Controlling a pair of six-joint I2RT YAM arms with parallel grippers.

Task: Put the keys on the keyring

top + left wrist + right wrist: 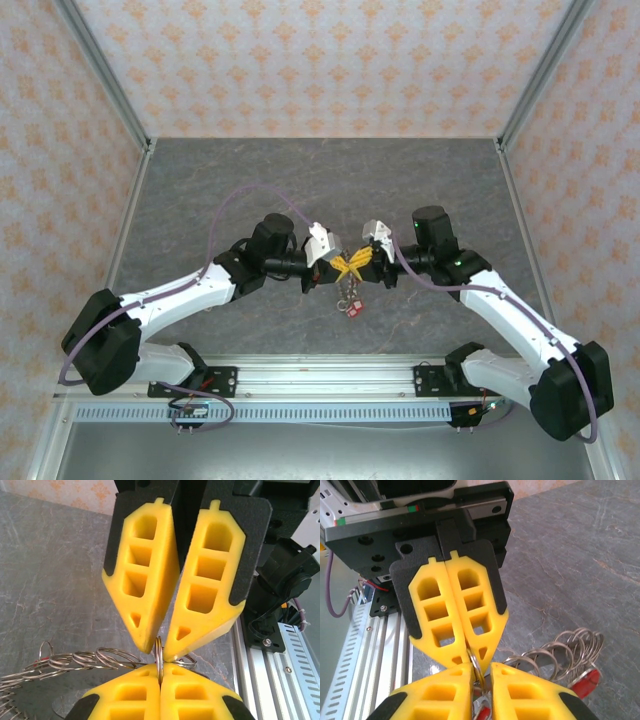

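left gripper (160, 684) pinching keyring (159, 656), right gripper (481, 674) parted around it

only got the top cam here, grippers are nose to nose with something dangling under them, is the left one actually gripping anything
Observer: Yes. On the left wrist camera the left gripper is shut on a thin split ring, seen edge-on in its grip.
Operator: and the right one
Observer: The right gripper is slightly open, straddling that same ring.
Operator: what's the dangling stuff
Observer: A string of linked split rings runs off from the grippers, with a red key head beneath it.
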